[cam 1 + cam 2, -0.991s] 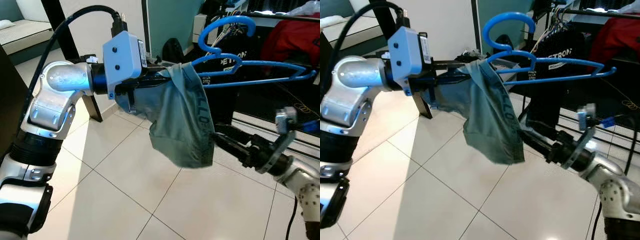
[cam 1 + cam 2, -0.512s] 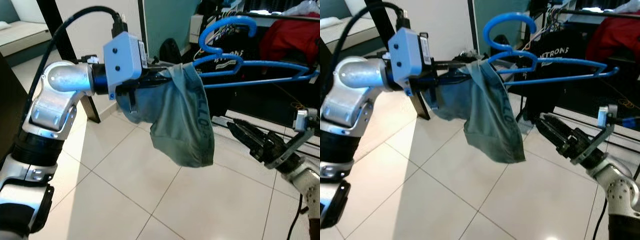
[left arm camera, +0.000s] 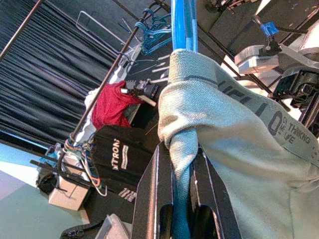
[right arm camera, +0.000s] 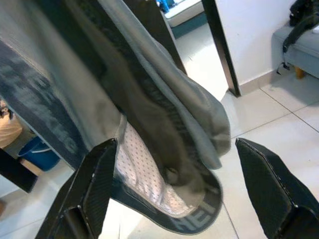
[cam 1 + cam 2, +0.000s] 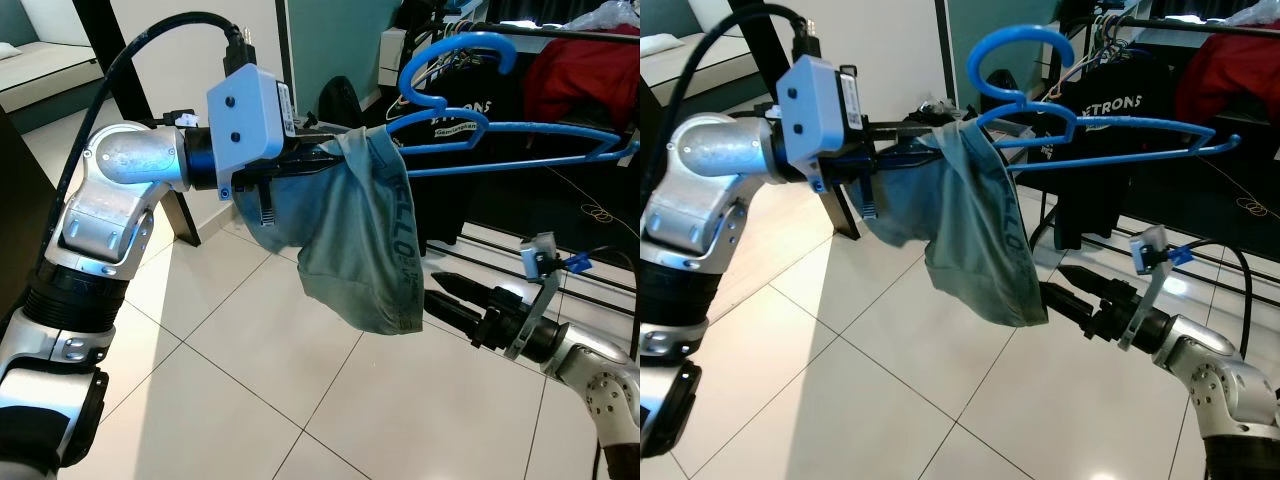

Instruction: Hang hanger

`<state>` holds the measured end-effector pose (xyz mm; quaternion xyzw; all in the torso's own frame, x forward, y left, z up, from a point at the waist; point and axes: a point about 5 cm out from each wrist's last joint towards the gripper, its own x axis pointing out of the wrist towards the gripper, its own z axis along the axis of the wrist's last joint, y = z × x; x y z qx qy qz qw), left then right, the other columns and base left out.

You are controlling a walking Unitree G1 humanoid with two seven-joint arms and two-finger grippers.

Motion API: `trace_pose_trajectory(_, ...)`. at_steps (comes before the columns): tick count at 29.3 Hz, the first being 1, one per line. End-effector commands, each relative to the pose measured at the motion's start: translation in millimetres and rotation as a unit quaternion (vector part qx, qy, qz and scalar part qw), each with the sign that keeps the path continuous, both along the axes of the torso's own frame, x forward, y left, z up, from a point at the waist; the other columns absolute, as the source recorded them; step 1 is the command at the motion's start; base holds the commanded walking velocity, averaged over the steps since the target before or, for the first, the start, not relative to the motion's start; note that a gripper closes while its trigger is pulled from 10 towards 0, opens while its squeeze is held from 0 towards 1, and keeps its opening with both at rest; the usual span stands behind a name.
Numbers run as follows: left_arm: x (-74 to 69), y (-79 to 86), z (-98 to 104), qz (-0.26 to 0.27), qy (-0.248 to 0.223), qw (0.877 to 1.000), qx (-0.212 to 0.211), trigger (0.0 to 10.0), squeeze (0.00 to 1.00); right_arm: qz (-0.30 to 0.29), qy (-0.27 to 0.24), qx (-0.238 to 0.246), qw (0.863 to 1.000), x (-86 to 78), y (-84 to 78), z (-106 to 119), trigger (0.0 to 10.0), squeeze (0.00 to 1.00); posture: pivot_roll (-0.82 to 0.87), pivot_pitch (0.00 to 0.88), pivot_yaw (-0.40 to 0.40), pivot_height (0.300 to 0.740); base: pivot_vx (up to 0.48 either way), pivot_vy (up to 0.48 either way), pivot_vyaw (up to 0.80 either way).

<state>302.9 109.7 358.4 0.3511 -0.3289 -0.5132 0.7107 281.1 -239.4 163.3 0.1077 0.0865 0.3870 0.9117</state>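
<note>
The left hand [image 3: 182, 219] is pinched on the blue hanger [image 5: 520, 130], held level over the tiled floor [image 5: 230, 400], hook up. A grey garment [image 5: 365, 250] droops from the hanger's near end. The right hand [image 4: 179, 199], fingers spread wide, points at the garment's lower edge, just beside it. Behind stands a rail [image 5: 1200, 25] with a black shirt [image 5: 1105, 130] and red cloth [image 5: 1230, 75].
</note>
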Motion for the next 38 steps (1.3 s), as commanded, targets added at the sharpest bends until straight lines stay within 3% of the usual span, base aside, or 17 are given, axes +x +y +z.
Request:
trace_pose_trajectory(1,-2.1,-0.3,2,-0.008,-0.008,1.0,-0.005,10.0,0.0,-0.004,0.017,-0.03,0.999,1.6,1.8,-9,10.0,0.0,-0.09,0.046,0.075,0.74,0.0,0.0,0.0)
trace_pose_trajectory(20,-4.1,-2.2,7,-0.014,-0.012,1.0,-0.016,10.0,0.0,-0.005,0.036,-0.049,0.998,5.3,6.2,-19,10.0,0.0,-0.09,0.053,0.074,0.74,0.0,0.0,0.0)
trace_pose_trajectory(21,-5.2,-2.7,9,-0.017,-0.013,1.0,-0.019,10.0,0.0,0.01,0.037,-0.045,0.998,4.3,10.2,-19,4.4,0.0,-0.09,0.055,0.077,0.74,0.0,0.0,0.0)
trace_pose_trajectory(25,-5.2,-2.7,9,-0.017,-0.013,1.0,-0.019,10.0,0.0,0.01,0.037,-0.045,0.998,4.3,10.2,-19,4.4,0.0,-0.09,0.055,0.077,0.74,0.0,0.0,0.0)
trace_pose_trajectory(26,-5.9,-2.9,10,-0.019,-0.014,0.999,-0.022,10.0,0.0,0.021,0.036,-0.042,0.998,3.3,13.0,-19,0.0,0.0,-0.09,0.056,0.079,0.74,0.0,0.0,0.0)
trace_pose_trajectory(38,-6.3,-2.7,13,-0.019,-0.019,0.999,-0.025,10.0,0.0,0.027,0.031,-0.043,0.998,1.2,11.9,-18,0.0,0.0,-0.09,0.059,0.08,0.74,0.0,0.0,0.0)
